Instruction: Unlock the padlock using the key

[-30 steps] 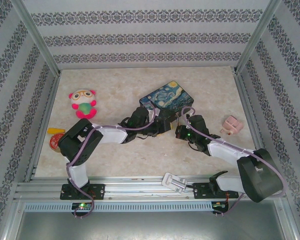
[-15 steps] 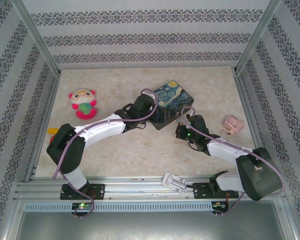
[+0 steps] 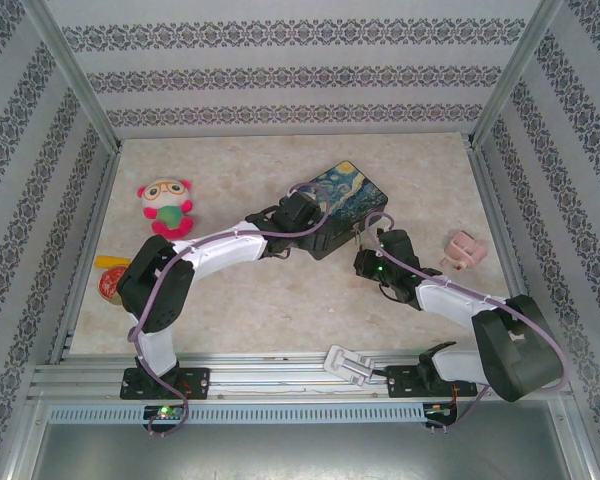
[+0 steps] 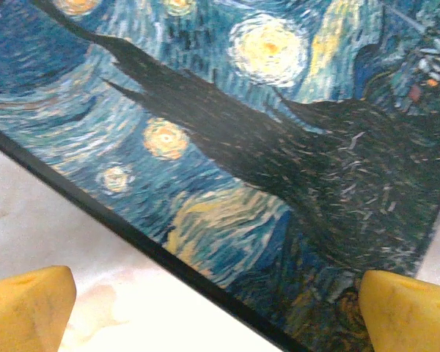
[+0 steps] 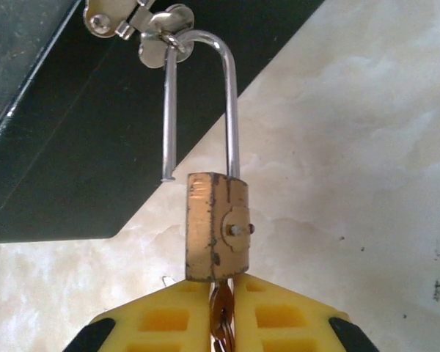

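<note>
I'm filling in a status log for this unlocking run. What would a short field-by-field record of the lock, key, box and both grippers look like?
padlock: brass body, linked to the hasp of the Starry Night tin box
shackle: open, one leg free of the body, hooked through the hasp
key: in the padlock's bottom, between the right fingers
right gripper: shut on the key
left gripper: open, over the box lid

top external: high at the near edge, looking down over the whole bench (image 3: 280, 310)
left wrist: close above the tin box (image 4: 242, 147) lid
right wrist: close at its dark side, facing the padlock (image 5: 215, 227)
shared: tin box
</note>
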